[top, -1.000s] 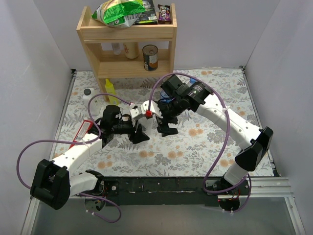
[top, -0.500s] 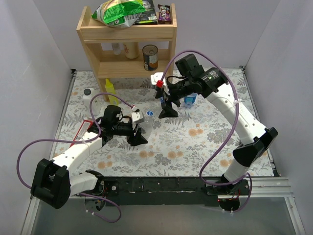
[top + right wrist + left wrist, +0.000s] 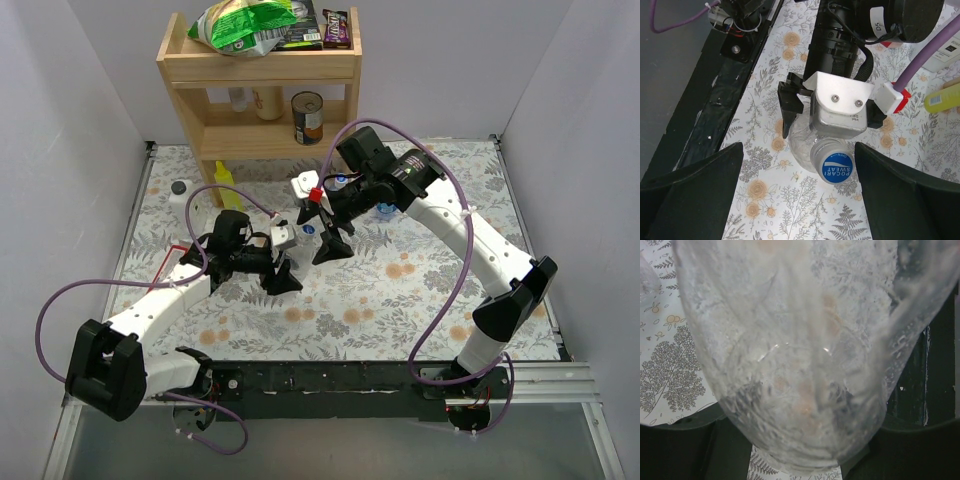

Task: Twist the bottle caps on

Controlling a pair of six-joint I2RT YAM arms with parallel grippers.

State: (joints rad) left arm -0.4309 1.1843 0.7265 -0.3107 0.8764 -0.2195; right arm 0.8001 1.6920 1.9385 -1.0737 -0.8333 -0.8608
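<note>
A clear bottle [image 3: 802, 142] stands on the flowered tablecloth with my left gripper [image 3: 284, 268] shut on its body. It fills the left wrist view, where the bottle [image 3: 790, 355] sits between the dark fingers [image 3: 680, 445]. A blue bottle cap [image 3: 836, 167] printed with white lettering sits on its neck and also shows as the cap [image 3: 303, 229] from above. My right gripper [image 3: 800, 200] hangs above that cap with its jaws wide open and nothing between them. From above, the right gripper [image 3: 328, 240] is just right of the left one. A second clear bottle [image 3: 385, 208] with a blue band peeks out behind the right arm.
A wooden shelf [image 3: 258, 70] stands at the back left with a can [image 3: 307, 118] and snack bags on it. A yellow bottle [image 3: 226, 180] and a white bottle with a dark cap [image 3: 180, 193] stand in front of it. Walls close in both sides.
The open right gripper drew back from the held bottle toward the rear, then came forward and left again over its cap. The left gripper kept its hold and barely moved.
</note>
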